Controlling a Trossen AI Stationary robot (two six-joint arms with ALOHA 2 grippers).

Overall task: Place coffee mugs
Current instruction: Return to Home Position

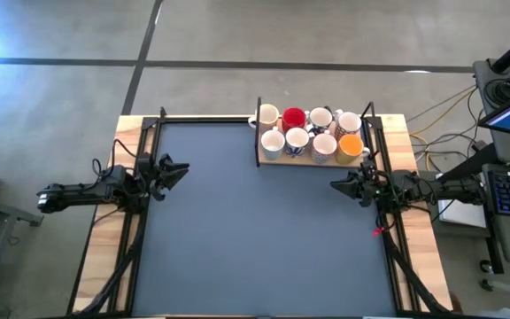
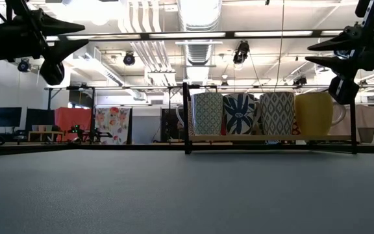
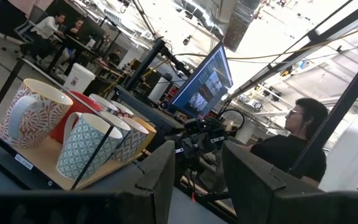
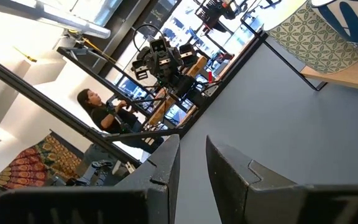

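Eight round ceramic mugs [image 1: 297, 139], white, red and orange, fill the wooden shelf [image 1: 308, 160]. The left gripper [image 1: 180, 170] and right gripper [image 1: 335, 185] hover either side of the shelf, both parted, empty.

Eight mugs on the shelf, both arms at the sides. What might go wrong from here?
The mugs stand packed in two rows on the shelf; one nudge may shift several. The orange mug at the end lies nearest the open right gripper, so a swing there might clip it. The left gripper waits far off.
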